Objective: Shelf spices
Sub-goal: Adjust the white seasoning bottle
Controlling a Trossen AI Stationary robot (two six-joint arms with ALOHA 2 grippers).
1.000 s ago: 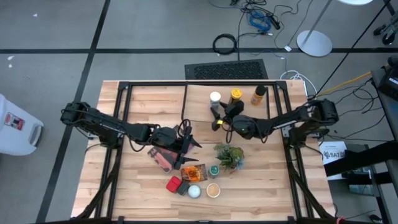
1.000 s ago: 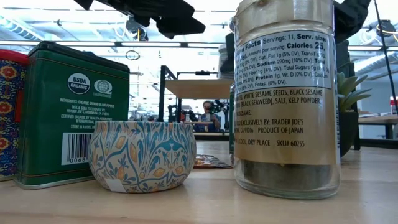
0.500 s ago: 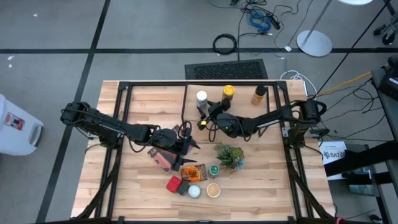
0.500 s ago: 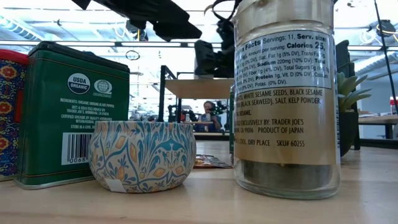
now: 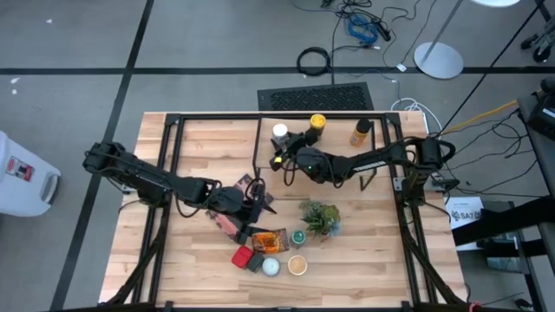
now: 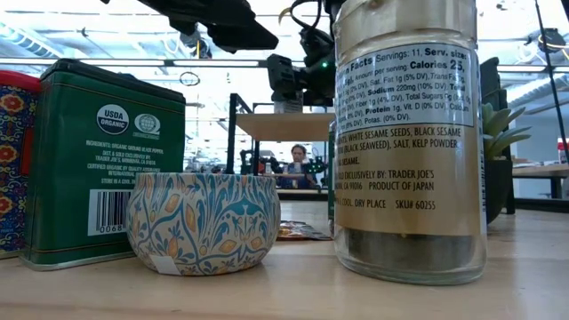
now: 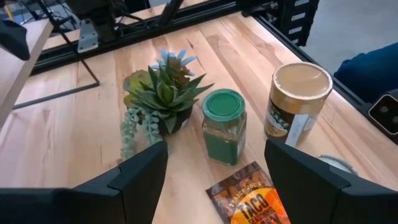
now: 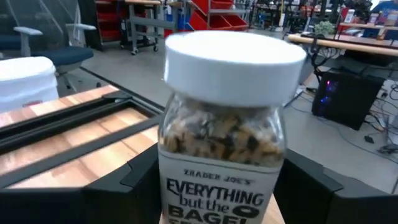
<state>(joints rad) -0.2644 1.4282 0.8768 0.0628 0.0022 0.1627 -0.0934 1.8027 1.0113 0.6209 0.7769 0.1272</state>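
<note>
My right gripper (image 5: 286,149) is at the far middle of the table, shut on a white-topped seasoning jar (image 8: 224,118), over the light-wood shelf (image 6: 283,125). A yellow-topped jar (image 5: 318,123) and an amber jar (image 5: 360,132) stand on the shelf to its right. My left gripper (image 7: 214,163) is open and empty above the maroon book (image 5: 229,222). Ahead of it are a green-topped jar (image 7: 224,124), a tan-topped jar (image 7: 297,99) and the flat orange packet (image 7: 252,198). More tins (image 5: 256,260) stand on the table near the front edge. My right gripper pinches the white-topped jar by the lower sides of its glass body (image 8: 168,186), one finger (image 8: 134,186) on each side. The fingers come about level from the table's right. The jar stands upright; I cannot tell whether its base rests on the shelf.
A green potted plant (image 5: 319,217) stands right of the packet. The black frame rails (image 5: 169,165) run along both sides of the table. In the low view a green tin (image 6: 102,160), a patterned tin (image 6: 203,222) and a large jar (image 6: 409,142) stand close to the camera.
My right gripper has moved toward the table's left edge with the white-topped jar, which stays upright. The yellow-topped jar now stands a little farther left than before.
</note>
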